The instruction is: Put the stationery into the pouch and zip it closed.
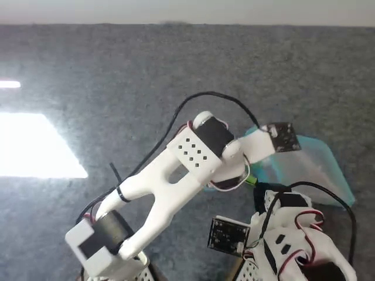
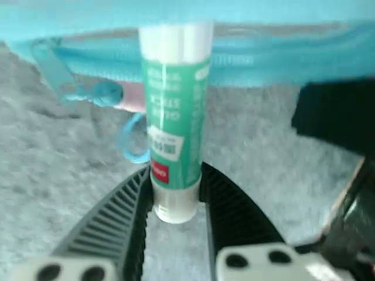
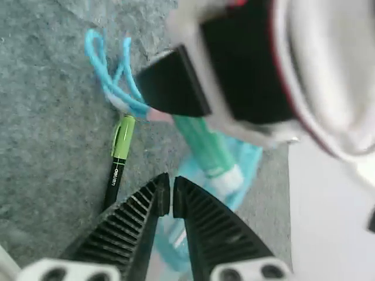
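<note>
At the pouch (image 1: 319,164) mouth, right of centre in the high view: glue stick (image 2: 174,134), green and white, clamped at its base between the left gripper (image 2: 176,178) jaws, far end over the zip band. Mouth seemingly open along that edge; zip pull (image 2: 101,92) and looped cord (image 2: 130,143) lying just beside the stick on the grey surface. Pen (image 3: 117,155), green cap and black barrel, flat on the table (image 1: 117,70) just outside the pouch, near the cord. Right gripper (image 3: 171,196) held above the pouch's near edge, tips pinched together clear of the blue fabric, close to the stick. Left arm (image 1: 176,181) stretched across from lower left; right arm (image 1: 293,249) folded low beside it. Bright glare patch (image 1: 29,146) on the table, well apart from everything.
</note>
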`<act>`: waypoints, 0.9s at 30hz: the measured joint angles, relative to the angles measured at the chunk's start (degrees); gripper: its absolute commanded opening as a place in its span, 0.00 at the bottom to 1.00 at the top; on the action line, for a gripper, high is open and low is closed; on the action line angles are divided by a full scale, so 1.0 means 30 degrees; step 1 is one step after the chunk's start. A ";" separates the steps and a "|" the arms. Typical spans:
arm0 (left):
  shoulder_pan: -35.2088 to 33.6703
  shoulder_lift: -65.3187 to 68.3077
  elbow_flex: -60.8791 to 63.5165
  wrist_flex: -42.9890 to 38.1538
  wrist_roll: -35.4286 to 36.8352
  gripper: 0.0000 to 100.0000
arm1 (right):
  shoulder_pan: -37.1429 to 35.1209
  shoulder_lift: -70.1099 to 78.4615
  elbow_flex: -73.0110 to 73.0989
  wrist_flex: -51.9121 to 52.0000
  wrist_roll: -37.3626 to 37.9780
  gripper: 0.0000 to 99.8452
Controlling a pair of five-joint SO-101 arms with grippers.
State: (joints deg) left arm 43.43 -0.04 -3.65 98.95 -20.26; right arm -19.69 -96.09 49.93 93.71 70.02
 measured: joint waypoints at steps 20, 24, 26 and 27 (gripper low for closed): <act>-0.0059 0.0147 0.1817 0.0000 -0.0469 0.01 | 0.1582 0.0000 0.0000 0.0000 -0.5919 0.01; 0.0000 0.0147 0.2491 0.0000 -0.1231 0.01 | 0.3165 0.0000 0.0000 0.0234 -0.6271 0.01; 0.0000 0.0147 0.2491 0.0000 -0.1348 0.01 | 0.3399 0.0000 0.0000 0.0527 -0.6330 0.01; 0.0000 0.0147 0.2491 0.0000 -0.1348 0.01 | 0.3458 0.0000 0.0000 0.0615 -0.6359 0.01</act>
State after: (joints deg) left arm 43.43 0.40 3.82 98.95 -24.31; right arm -9.32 -96.09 49.93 95.56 50.95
